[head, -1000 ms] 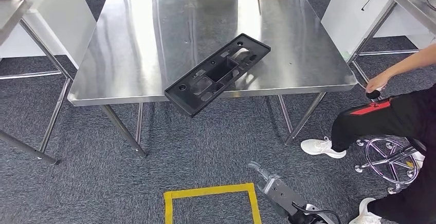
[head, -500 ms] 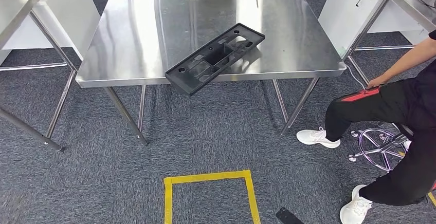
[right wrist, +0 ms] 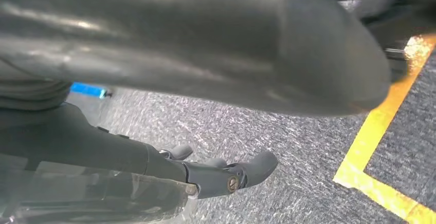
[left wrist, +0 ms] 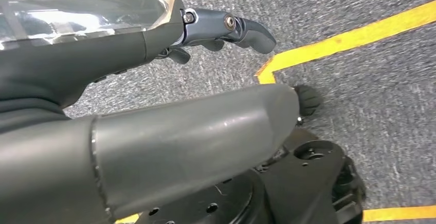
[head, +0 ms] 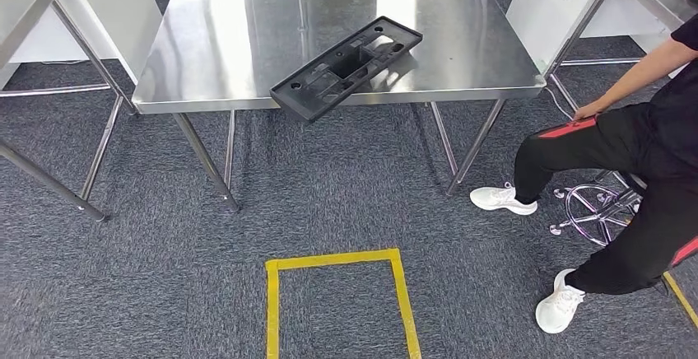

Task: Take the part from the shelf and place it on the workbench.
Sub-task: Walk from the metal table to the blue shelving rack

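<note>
Grey carpet [head: 329, 211] fills lower frame. Steel desk [head: 239, 38] upper centre. Person [head: 642, 153] seated at right edge on stool [head: 597, 211], white shoes on carpet. Yellow tape square [head: 337, 297] bottom centre. Black part [head: 346, 67] lies diagonally on desk near front edge — lower-left end overhangs edge. Left robot hand [left wrist: 221, 29] hangs over carpet, fingers apart, grasping nothing. Right robot hand [right wrist: 226, 175] likewise — released, fingers loosely extended above carpet.
</note>
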{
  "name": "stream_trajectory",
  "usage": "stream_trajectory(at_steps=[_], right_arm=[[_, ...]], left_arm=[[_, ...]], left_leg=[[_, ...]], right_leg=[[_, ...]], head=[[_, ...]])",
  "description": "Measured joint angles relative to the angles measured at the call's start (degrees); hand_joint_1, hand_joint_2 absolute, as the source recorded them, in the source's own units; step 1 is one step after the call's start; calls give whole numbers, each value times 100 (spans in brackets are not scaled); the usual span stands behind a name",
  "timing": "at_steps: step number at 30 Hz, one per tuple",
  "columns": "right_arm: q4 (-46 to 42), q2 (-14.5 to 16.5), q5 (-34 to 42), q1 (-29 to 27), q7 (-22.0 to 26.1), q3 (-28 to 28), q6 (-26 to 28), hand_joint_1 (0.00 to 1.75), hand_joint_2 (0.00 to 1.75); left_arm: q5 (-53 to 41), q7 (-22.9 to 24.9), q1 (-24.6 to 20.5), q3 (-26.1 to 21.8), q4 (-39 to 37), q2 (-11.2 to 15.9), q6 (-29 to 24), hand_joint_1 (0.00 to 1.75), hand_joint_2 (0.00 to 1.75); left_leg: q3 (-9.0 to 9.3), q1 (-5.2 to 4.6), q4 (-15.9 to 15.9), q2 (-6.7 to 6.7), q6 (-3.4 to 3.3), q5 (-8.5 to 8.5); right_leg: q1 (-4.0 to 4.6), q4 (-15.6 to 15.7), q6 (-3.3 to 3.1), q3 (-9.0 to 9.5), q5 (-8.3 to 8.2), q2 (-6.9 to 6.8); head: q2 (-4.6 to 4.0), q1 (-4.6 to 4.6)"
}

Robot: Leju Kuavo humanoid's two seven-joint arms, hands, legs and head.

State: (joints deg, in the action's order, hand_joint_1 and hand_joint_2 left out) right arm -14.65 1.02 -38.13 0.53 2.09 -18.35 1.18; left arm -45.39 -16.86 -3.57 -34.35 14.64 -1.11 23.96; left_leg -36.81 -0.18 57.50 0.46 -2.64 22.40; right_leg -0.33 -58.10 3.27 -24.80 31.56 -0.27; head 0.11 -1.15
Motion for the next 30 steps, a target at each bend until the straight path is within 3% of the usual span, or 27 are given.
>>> stream_trajectory(at_steps=[2,4,5,6,8,9,10,11,14,17,19,21,22,24,25,26,28,29,30], right_arm=[[52,4,37,36,57,-81,61,0,0],[100,16,44,54,101,-147,120,0,0],[117,20,43,60,119,-175,155,0,0],[132,25,41,65,132,-197,190,0,0],[151,31,35,72,153,-236,264,0,0],[157,34,31,74,157,-252,289,0,0],[162,38,27,76,157,-266,307,0,0],[167,42,23,76,158,-278,317,0,0],[180,49,21,76,156,-295,324,0,0],[183,49,21,77,156,-297,324,0,0],[186,55,20,78,155,-299,324,0,0],[201,74,25,84,140,-306,318,0,0],[218,90,30,88,123,-322,311,0,0],[256,116,41,93,90,-356,296,0,0],[268,122,40,92,84,-373,293,0,0],[273,124,40,91,84,-381,293,0,0],[276,120,40,93,84,-395,293,0,0],[276,118,40,96,84,-397,293,0,0],[276,118,40,100,84,-398,293,0,0]], left_arm=[[-33,0,-22,1,0,3,0,0,0],[-51,4,-32,1,-2,11,0,0,0],[-61,10,-31,1,-4,13,0,0,0],[-67,17,-29,2,-5,14,4,0,0],[-73,28,-30,2,-7,10,10,0,0],[-73,30,-32,2,-7,9,14,0,0],[-73,31,-32,2,-7,9,13,0,0],[-73,32,-33,2,-7,9,13,0,0],[-75,35,-34,2,-7,9,13,0,0],[-75,36,-35,2,-7,9,13,0,0],[-78,38,-37,2,-7,11,13,0,0],[-98,45,-43,2,-7,21,13,0,0],[-113,52,-57,2,-8,24,9,0,0],[-141,70,-79,2,-10,27,1,0,0],[-141,75,-90,2,-11,22,-3,0,0],[-141,78,-90,2,-11,20,-3,0,0],[-141,79,-90,2,-11,8,-2,0,0],[-141,79,-91,2,-11,2,-2,0,0],[-141,80,-92,2,-10,-2,-2,0,0]], left_leg=[[-21,-12,-20,5,48,-120],[-49,-1,-17,-5,106,-130],[-82,14,76,-16,140,17],[-140,29,290,-26,170,280],[-283,63,1005,-37,221,900],[-336,73,1373,-39,241,1075],[-331,82,1613,-39,256,1096],[-251,90,1684,-38,263,997],[160,102,1311,-37,253,622],[239,102,1208,-37,248,589],[460,101,886,-45,226,605],[750,71,353,-60,168,694],[750,61,158,-58,92,682],[582,50,-51,-41,-41,510],[460,60,-84,-28,-77,396],[354,60,-81,-16,-67,312],[142,66,-75,6,-33,144],[45,71,-70,12,-7,59],[-38,66,-61,10,26,-21]], right_leg=[[35,456,-74,223,93,11],[-11,457,-159,150,26,1],[-35,451,-229,109,-26,-12],[-57,449,-297,56,-86,-27],[-38,417,-380,-86,-197,-47],[-26,385,-388,-166,-246,-53],[-20,341,-382,-255,-290,-56],[-18,285,-367,-348,-325,-58],[-23,152,-325,-542,-375,-58],[-23,136,-320,-562,-378,-58],[-25,94,-310,-601,-384,-58],[-15,33,-223,-698,-454,-61],[-13,-141,-194,-817,-320,-51],[-23,-762,-163,-1080,139,-23],[-34,-1178,-177,-1181,425,-7],[-44,-1441,-135,-1184,478,-3],[-65,-1503,17,-971,240,-2],[-79,-1251,80,-728,82,-2],[-85,-816,100,-378,13,0]], head=[[0,4],[0,14],[0,24],[0,36],[0,51],[0,54],[0,54],[0,55],[0,56],[0,56],[0,57],[0,54],[0,43],[0,8],[0,-11],[0,-22],[0,-24],[0,-25],[0,-31]])
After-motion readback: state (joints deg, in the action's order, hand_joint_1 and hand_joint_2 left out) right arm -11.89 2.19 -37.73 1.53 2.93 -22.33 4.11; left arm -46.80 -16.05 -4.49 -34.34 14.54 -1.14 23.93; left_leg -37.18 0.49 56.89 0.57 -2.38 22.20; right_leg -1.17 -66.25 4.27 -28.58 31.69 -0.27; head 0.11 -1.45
